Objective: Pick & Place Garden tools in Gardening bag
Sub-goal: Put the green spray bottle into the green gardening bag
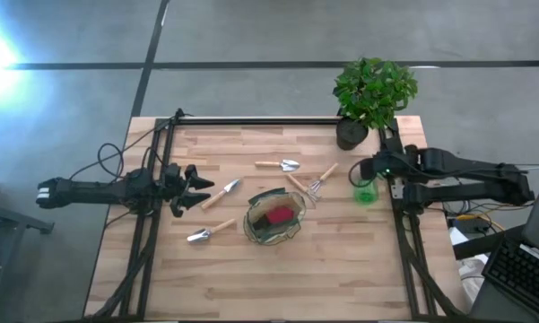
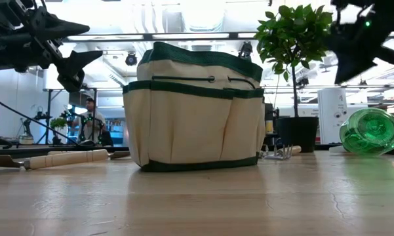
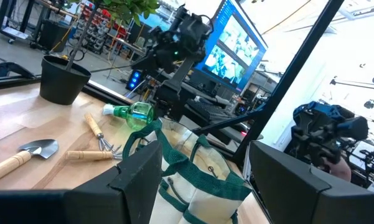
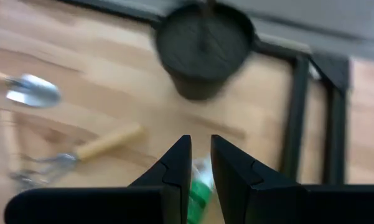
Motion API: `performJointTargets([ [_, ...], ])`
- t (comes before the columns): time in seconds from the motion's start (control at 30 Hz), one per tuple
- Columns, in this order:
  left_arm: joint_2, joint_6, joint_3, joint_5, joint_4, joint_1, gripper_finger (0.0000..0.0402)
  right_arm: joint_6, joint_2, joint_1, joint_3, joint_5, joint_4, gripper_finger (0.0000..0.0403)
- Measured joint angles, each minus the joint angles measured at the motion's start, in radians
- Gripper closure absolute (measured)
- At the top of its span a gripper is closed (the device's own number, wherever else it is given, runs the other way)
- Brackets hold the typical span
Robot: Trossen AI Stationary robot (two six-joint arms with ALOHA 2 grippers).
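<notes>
Early in the packing job: the gardening bag (image 1: 274, 219) sits mid-counter with a red-and-black piece (image 1: 279, 215) inside, five wooden-handled tools (image 1: 221, 194) lying around it. The left gripper (image 1: 195, 187) hovers empty, fingers wide, near a trowel; the right gripper (image 1: 360, 172), fingers narrow, moves above a green bottle (image 1: 365, 192). Next, probably: descend and grasp.

The round cream fabric gardening bag (image 2: 195, 124) had dark green trim, with a red-and-black piece (image 1: 278, 216) inside. The hand tools (image 1: 278, 165) showed pale wooden handles and silver heads. A translucent green bottle (image 2: 371, 131) lay near the black pot (image 1: 351, 135).
</notes>
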Motion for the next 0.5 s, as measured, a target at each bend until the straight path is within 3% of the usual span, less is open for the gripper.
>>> performJointTargets([
  [0.3, 0.000, 0.000, 0.000, 0.000, 0.000, 0.000, 0.0156, 0.007, 0.135, -0.104, -0.014, -0.111, -0.039, 0.0354],
  [0.5, 0.000, 0.000, 0.000, 0.000, 0.000, 0.000, 0.0156, -0.041, 0.252, -0.132, -0.021, -0.186, -0.035, 0.0381],
])
